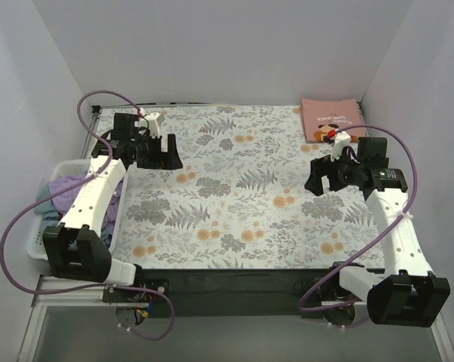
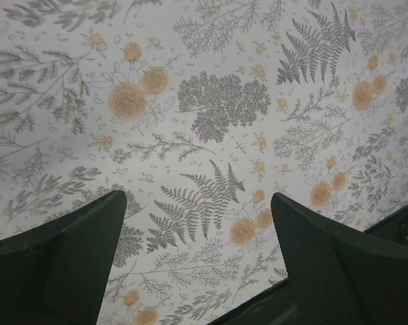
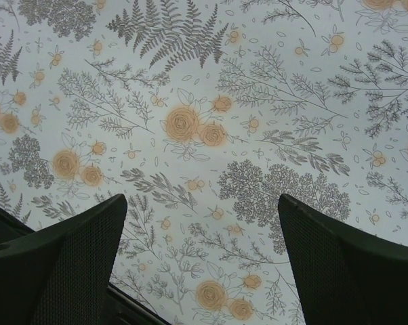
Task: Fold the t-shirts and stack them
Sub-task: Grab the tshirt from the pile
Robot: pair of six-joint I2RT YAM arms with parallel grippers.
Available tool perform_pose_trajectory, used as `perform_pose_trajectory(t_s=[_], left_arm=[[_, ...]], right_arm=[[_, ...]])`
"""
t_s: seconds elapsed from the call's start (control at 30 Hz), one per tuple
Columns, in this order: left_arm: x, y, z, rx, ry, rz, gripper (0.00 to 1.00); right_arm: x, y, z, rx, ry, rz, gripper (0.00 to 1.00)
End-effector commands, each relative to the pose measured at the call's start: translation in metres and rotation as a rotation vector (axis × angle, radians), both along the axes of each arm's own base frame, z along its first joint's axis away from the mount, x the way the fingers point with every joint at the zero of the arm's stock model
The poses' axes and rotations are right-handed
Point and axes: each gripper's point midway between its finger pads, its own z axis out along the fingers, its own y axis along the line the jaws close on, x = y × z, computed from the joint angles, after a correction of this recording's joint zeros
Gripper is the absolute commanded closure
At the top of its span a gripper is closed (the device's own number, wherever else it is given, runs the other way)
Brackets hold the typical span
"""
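Tees number three in the overhead view. At left centre, a lavender t-shirt (image 1: pixel 67 188) and a grey-blue t-shirt (image 1: pixel 44 200) lie crumpled in a white basket (image 1: pixel 38 240), partly hidden by the left arm. Two grippers hover over the floral cloth (image 1: pixel 234 196), the left gripper (image 1: pixel 167 154) at upper left, the right gripper (image 1: pixel 319 181) at centre right, each with fingers spread wide, holding nothing. At upper right, a salmon-pink t-shirt (image 1: pixel 331 117) lies folded flat, its lettering too small to read.

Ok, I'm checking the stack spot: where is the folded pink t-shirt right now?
In the top view, the folded salmon-pink t-shirt lies at the far right corner of the table, against the back edge, just beyond the right arm.
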Motion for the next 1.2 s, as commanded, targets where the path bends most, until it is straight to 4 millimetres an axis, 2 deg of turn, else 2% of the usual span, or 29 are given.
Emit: perform_pose_trajectory(t_s=[0.0,0.1,0.13,0.2,0.23,0.3,0.33,0.4,0.5,0.53,0.63,0.67,0.73,0.77,0.9,1.03,1.07,1.1,1.13,1.17], left_arm=[[0.016,0.023,0.031,0.093,-0.083,0.035,0.12],[0.027,0.078,0.053,0.106,-0.122,0.141,0.12],[0.024,0.111,0.054,0.114,-0.097,0.219,0.12],[0.015,0.140,0.056,0.134,-0.065,0.241,0.12],[0.008,0.172,0.056,0.142,-0.059,0.310,0.12],[-0.002,0.198,0.055,0.165,-0.050,0.355,0.12],[-0.012,0.224,0.049,0.192,-0.037,0.399,0.12],[-0.024,0.256,0.038,0.226,0.001,0.474,0.12],[-0.038,0.283,0.016,0.257,0.047,0.523,0.12],[-0.044,0.284,0.002,0.260,0.073,0.523,0.12],[-0.047,0.292,-0.014,0.303,0.076,0.540,0.12],[-0.052,0.289,-0.027,0.298,0.100,0.532,0.12],[-0.051,0.293,-0.036,0.311,0.102,0.535,0.12],[-0.053,0.292,-0.047,0.308,0.126,0.525,0.12],[-0.050,0.299,-0.066,0.337,0.145,0.526,0.12],[-0.044,0.291,-0.077,0.378,0.155,0.491,0.14],[-0.043,0.292,-0.078,0.398,0.158,0.492,0.25],[-0.038,0.289,-0.078,0.411,0.149,0.485,0.40],[-0.036,0.291,-0.076,0.422,0.141,0.489,0.41],[-0.034,0.293,-0.074,0.432,0.138,0.499,0.57]], right_arm=[[0.001,0.012,0.014,0.054,-0.014,0.064,0.02],[0.001,0.012,0.007,0.051,0.022,0.071,0.02],[0.001,0.013,0.004,0.054,0.037,0.076,0.02],[0.002,0.014,0.001,0.059,0.047,0.076,0.02],[0.002,0.015,0.001,0.069,0.052,0.082,0.02],[0.002,0.018,-0.001,0.080,0.063,0.095,0.02],[0.004,0.019,-0.003,0.086,0.076,0.097,0.02],[0.004,0.019,-0.007,0.092,0.093,0.099,0.02],[0.003,0.021,-0.013,0.101,0.114,0.106,0.02],[0.003,0.022,-0.014,0.103,0.119,0.109,0.02],[0.004,0.021,-0.016,0.103,0.126,0.107,0.02],[0.004,0.021,-0.016,0.103,0.126,0.108,0.02],[0.004,0.022,-0.016,0.107,0.131,0.111,0.02],[0.004,0.022,-0.017,0.107,0.132,0.109,0.02],[0.003,0.023,-0.020,0.111,0.145,0.111,0.02],[0.005,0.024,-0.022,0.118,0.156,0.115,0.02],[0.006,0.023,-0.022,0.119,0.158,0.112,0.02],[0.006,0.023,-0.022,0.119,0.158,0.112,0.02],[0.006,0.023,-0.021,0.119,0.156,0.112,0.02],[0.006,0.024,-0.021,0.118,0.153,0.115,0.02]])
